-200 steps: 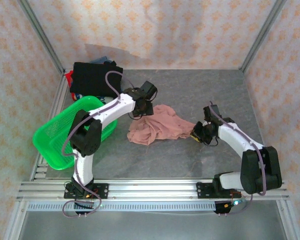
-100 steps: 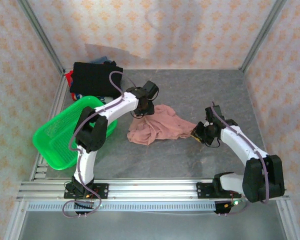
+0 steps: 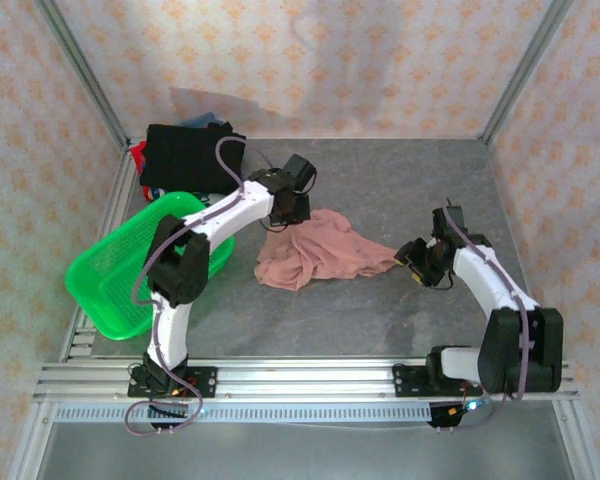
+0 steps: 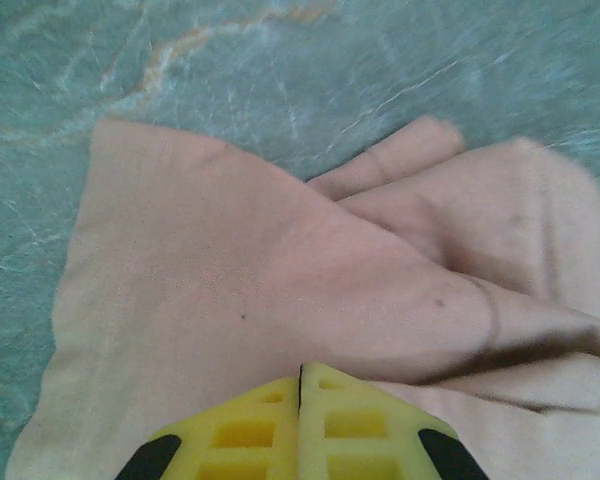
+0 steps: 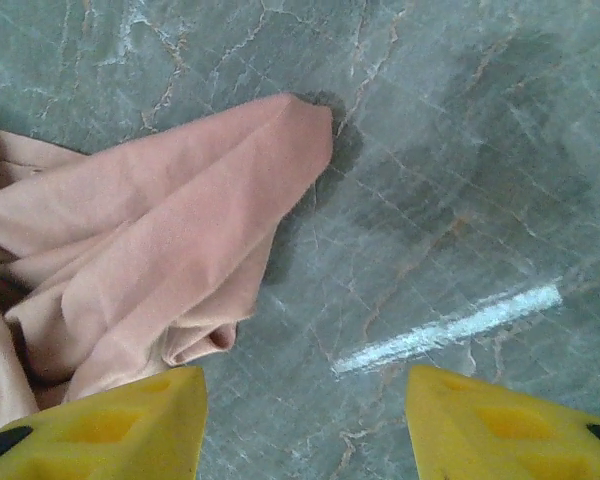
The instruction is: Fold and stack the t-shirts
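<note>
1. A crumpled pink t-shirt (image 3: pixel 315 255) lies in a heap at the centre of the grey marbled table (image 3: pixel 380 180), between the two arms.
2. The left gripper (image 3: pixel 283 222) sits at the heap's upper left edge. In its wrist view the yellow fingers (image 4: pixel 250 430) are pressed flat together, and folds of pink cloth run in to their tips, so they appear pinched on the fabric.
3. The right gripper (image 3: pixel 417 258) hovers just beside the shirt's right-hand tip. Its wrist view shows the jaws spread wide and holding nothing, with bare table between them and a pointed fold of the shirt at the left of the frame.
4. A folded black shirt (image 3: pixel 185 155) tops a pile in the upper left corner of the top view, just above the green basket (image 3: pixel 110 275).
</note>
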Robot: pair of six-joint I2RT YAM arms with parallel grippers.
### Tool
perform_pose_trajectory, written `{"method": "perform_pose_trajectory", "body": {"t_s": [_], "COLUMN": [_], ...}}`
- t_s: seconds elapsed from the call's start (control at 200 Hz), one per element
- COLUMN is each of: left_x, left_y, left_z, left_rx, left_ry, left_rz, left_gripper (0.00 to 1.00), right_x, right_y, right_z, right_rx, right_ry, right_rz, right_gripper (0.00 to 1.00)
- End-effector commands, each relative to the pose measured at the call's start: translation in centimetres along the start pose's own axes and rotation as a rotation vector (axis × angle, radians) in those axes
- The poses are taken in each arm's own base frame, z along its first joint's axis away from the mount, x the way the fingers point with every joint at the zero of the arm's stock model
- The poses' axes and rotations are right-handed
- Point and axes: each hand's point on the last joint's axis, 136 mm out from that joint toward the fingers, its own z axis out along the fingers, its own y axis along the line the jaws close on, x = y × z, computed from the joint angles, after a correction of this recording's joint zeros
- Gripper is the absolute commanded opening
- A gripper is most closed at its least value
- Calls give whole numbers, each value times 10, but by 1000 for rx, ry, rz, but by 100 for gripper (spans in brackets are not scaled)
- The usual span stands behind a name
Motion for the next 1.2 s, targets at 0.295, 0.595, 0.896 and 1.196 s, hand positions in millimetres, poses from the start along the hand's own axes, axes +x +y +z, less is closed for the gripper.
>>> {"method": "perform_pose_trajectory", "body": {"t_s": [0.295, 0.595, 0.896, 1.196], "left_x": [-31, -34, -66, -97], "left_y": [-7, -9, -17, -21], "left_z": [-127, -150, -244, -368], "left_rx": [173, 209, 288, 399], "left_ry": [-232, -265, -452, -723], "left_rz": [-25, -24, -7, 28], "left_gripper": [0, 0, 0, 0], "right_x": [-42, -60, -116, -133], "right_y": [33, 47, 93, 151], "right_z": [42, 51, -82, -267], "right_rx": [-79, -110, -96, -173], "right_ry": [56, 42, -314, -708], "right_rz": [106, 139, -67, -273], "right_gripper": [51, 11, 0, 0]}}
